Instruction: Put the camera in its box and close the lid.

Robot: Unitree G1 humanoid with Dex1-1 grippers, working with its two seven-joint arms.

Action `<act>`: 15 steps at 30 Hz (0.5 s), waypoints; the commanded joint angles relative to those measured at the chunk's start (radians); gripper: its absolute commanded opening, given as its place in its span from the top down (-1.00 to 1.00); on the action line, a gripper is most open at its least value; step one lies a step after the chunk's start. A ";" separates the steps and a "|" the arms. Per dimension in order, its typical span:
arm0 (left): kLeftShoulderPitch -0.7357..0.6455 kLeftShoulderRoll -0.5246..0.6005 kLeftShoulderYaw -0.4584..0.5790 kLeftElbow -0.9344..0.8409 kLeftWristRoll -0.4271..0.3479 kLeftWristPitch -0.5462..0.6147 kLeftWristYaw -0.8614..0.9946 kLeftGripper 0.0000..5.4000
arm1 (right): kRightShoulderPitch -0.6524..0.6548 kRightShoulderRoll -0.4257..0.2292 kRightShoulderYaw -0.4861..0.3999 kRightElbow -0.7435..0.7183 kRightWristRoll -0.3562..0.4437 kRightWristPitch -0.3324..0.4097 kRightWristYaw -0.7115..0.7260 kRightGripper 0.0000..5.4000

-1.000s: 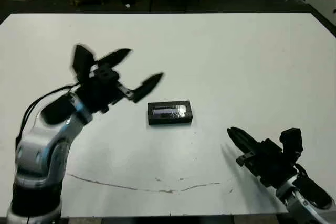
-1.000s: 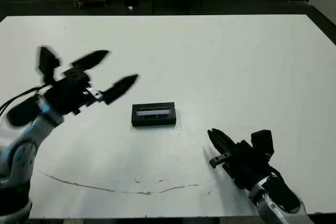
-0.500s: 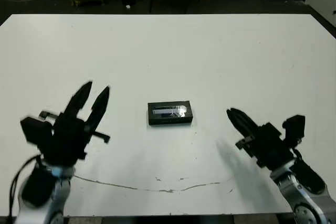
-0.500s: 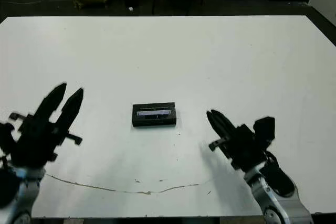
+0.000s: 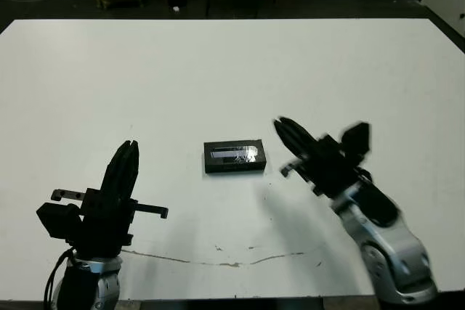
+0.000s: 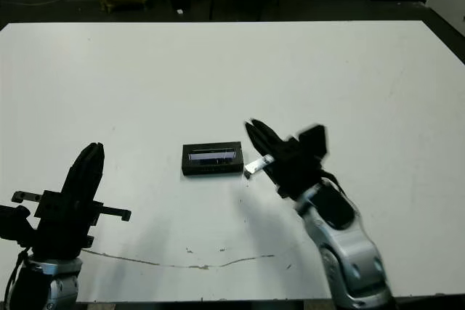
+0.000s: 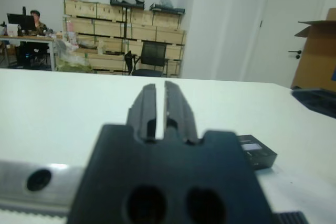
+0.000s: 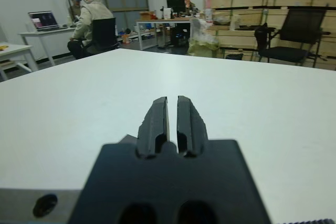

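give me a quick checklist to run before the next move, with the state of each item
1. Flat black lid with the glossy grey strip sits squarely on the small black box: ok, it looks closed.
2. Slim black camera is inside the box: cannot tell, the lid hides the inside and no camera lies loose on the white table.
3. Left gripper is empty, fingers together, and clear of the box: ok.
4. Right gripper is empty, fingers together: ok.
5. Right gripper is clear of the box: ok, it is close beside the box but apart.
6. Nothing else stands near the box: ok.
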 commanded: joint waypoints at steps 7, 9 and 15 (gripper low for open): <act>0.043 0.016 0.006 0.031 0.057 -0.016 0.046 1.00 | 0.229 -0.022 -0.057 -0.067 0.025 -0.008 0.003 1.00; 0.045 0.025 0.023 0.033 0.048 -0.015 0.042 1.00 | 0.302 -0.032 -0.092 -0.066 0.032 -0.060 0.025 1.00; 0.059 0.040 0.084 0.051 0.010 -0.025 0.021 1.00 | 0.536 -0.019 -0.194 -0.128 0.041 -0.134 -0.004 1.00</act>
